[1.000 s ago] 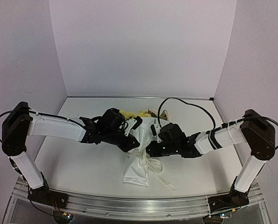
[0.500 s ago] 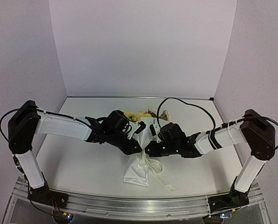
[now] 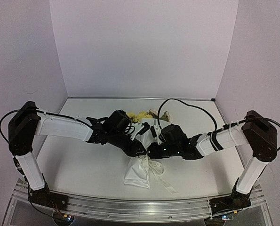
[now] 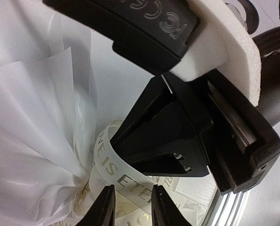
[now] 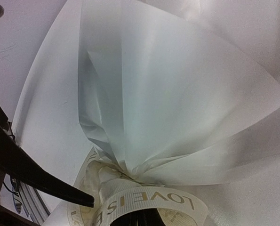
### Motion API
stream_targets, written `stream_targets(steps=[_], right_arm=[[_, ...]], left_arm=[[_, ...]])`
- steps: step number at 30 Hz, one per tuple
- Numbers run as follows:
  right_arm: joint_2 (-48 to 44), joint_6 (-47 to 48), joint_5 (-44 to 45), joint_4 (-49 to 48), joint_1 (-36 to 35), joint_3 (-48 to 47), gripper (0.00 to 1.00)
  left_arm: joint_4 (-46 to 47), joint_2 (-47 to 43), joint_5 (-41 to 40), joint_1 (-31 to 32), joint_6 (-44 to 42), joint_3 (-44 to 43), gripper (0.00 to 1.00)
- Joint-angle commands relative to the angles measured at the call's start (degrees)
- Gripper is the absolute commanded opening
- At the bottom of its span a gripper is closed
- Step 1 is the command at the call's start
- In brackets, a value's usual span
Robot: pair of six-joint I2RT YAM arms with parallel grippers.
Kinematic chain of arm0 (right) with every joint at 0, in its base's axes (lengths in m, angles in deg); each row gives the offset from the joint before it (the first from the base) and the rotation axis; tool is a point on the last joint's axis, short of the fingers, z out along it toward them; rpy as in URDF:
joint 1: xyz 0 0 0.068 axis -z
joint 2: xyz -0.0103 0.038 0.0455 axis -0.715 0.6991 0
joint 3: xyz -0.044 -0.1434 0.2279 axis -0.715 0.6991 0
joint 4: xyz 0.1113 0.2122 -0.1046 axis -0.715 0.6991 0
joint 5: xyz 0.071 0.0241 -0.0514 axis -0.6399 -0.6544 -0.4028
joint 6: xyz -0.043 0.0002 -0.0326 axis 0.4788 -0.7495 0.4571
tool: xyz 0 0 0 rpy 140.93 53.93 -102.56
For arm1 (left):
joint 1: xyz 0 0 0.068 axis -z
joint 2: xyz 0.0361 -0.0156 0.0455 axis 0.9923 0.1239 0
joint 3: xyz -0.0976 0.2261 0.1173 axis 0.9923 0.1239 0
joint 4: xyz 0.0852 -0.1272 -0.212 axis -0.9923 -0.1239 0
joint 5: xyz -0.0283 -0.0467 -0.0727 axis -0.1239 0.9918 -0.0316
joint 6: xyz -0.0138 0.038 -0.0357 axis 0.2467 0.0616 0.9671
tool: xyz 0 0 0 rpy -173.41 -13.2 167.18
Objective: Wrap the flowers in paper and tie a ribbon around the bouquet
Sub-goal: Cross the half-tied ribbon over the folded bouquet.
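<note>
- At mid-table (image 3: 78,165), the bouquet (image 3: 136,175) lies lengthwise. Its flared paper end points to the near edge and its pale yellow flowers (image 3: 139,115) to the far side.
- White paper (image 5: 168,94) is gathered into a narrow neck. The cream ribbon (image 5: 149,200), printed with lettering, is looped around that neck, and one tail trails over the table toward the near edge.
- Left gripper (image 3: 141,149) sits at the neck from the left. Its two fingers (image 4: 104,209) stand parted, with a band of ribbon running between them.
- Right gripper (image 3: 152,151) meets the neck from the right, clamped closed. Its tips are tucked under the ribbon loop, and I cannot tell whether they pinch it.
</note>
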Motion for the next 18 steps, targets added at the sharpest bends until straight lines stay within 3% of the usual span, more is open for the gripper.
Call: stream_targets(steps=[1,8,18], right_arm=[[-1.84,1.00,-0.27,-2.14,-0.28,0.89,0.00],[-2.28,1.18,-0.56,-2.15,-0.29,1.05,0.00],[-3.04,1.45,-1.06,-2.14,-0.26,0.52,0.00]], left_arm=[[2.43,-1.41,-5.01,0.10,1.04,-1.74,0.26],[3.37,-4.09,-12.29,-0.44,3.33,1.70,0.24],[-1.84,-0.47,-9.30,-0.16,1.58,-1.44,0.17]])
